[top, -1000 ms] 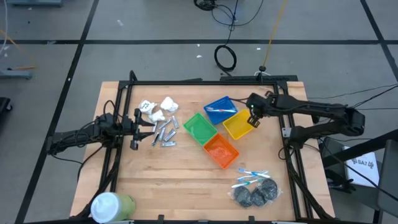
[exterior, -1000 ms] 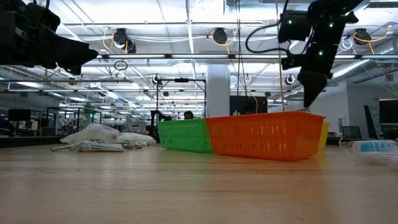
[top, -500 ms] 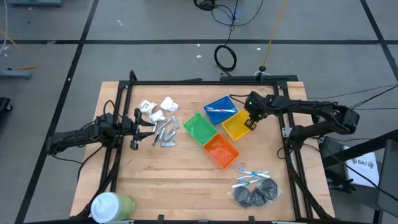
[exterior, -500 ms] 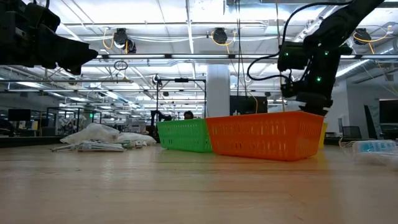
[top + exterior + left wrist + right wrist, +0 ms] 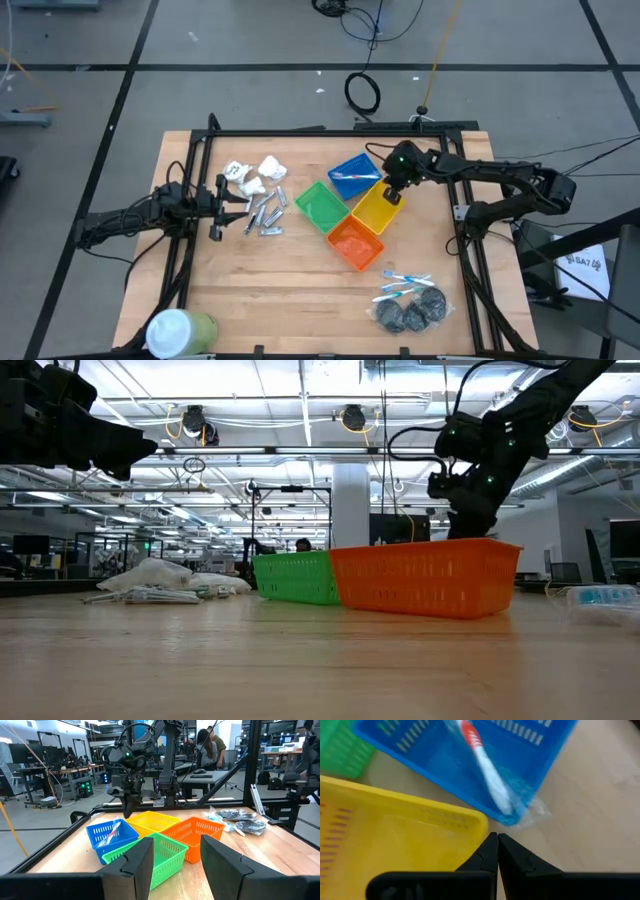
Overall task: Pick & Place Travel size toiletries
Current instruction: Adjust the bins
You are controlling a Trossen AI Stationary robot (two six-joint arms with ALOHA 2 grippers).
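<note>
My right gripper (image 5: 391, 194) is shut and low at the far right corner of the yellow bin (image 5: 372, 212), next to the blue bin (image 5: 354, 175), which holds a wrapped red-and-white stick (image 5: 485, 767). My left gripper (image 5: 243, 206) is open and empty, beside the silver metal pieces (image 5: 265, 214). White lumpy packets (image 5: 254, 176) lie behind those pieces. Blue-and-white sticks (image 5: 401, 285) and dark grey wads (image 5: 410, 314) lie at the near right. My right gripper pushes with its shut fingers (image 5: 489, 849) against the outer wall of the yellow bin at its far right corner (image 5: 481, 821). The fingers come from above, slanting from the table's right. The bin stands flat on the table.
The green bin (image 5: 320, 205) and the orange bin (image 5: 354, 244) stand close against the yellow bin in the middle of the table. A large green-and-white cylinder (image 5: 181, 331) stands at the near left corner. A black frame (image 5: 320, 132) runs around the table.
My right gripper has come down and gone toward the table's left. The yellow bin has slid toward the near left and turned a little, closing up to the orange and green bins.
</note>
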